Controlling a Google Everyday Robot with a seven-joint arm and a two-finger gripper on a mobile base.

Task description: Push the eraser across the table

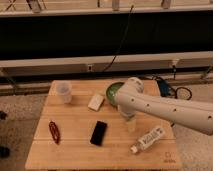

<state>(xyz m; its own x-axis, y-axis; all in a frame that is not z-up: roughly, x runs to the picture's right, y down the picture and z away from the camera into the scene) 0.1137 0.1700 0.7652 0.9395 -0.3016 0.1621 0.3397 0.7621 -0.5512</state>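
The eraser is a flat black slab lying on the light wooden plank table, a little left of the middle and towards the front. My white arm reaches in from the right. Its gripper hangs down over the table, to the right of the eraser and a short way apart from it. The gripper is pale and blends into the table.
A cream-white block lies behind the eraser. A clear cup stands at the back left. A green bowl sits behind my arm. A red object lies at the left, and a plastic bottle lies at the front right.
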